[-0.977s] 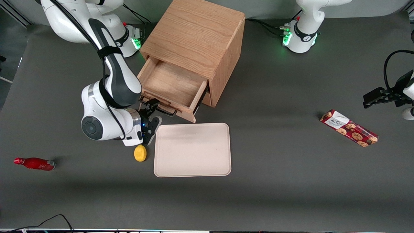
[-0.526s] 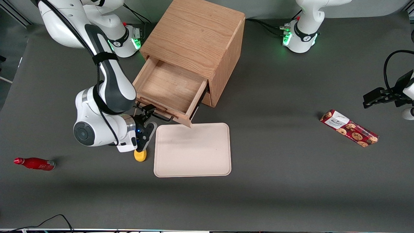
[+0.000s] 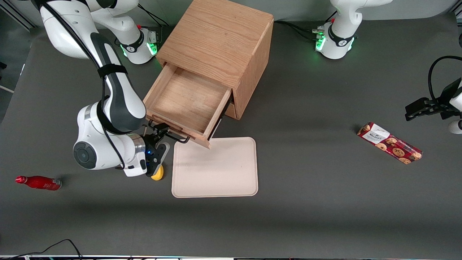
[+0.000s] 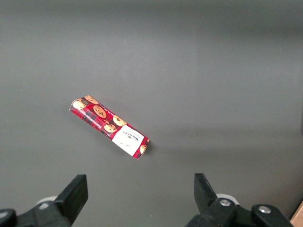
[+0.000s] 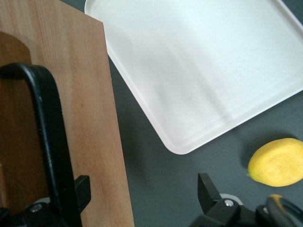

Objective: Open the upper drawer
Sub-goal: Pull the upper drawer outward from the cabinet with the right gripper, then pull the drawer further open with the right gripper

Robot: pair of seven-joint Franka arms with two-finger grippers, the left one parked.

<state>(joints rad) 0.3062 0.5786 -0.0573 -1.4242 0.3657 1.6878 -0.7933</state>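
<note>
The oak cabinet [image 3: 216,39] stands near the working arm's base. Its upper drawer [image 3: 184,103], a shallow light-wood tray, is pulled well out, and its inside is bare. The thin black wire handle [image 3: 175,137] runs along the drawer's front. My right gripper [image 3: 161,139] is open at the handle's end. In the right wrist view the gripper [image 5: 144,191] has its fingers wide apart. One finger [image 5: 81,189] lies against the handle [image 5: 47,137] on the drawer front [image 5: 75,94], and the other hangs over the dark table.
A cream tray [image 3: 216,169] lies on the table just in front of the open drawer, also in the right wrist view [image 5: 199,66]. A lemon [image 3: 158,175] [image 5: 277,162] lies under my wrist. A red bottle [image 3: 38,182] and a cookie box [image 3: 389,143] lie farther off.
The upper drawer has slid farther out toward the front camera, its corner now over the tray's edge. My gripper moved the same way with the handle and now partly covers the lemon.
</note>
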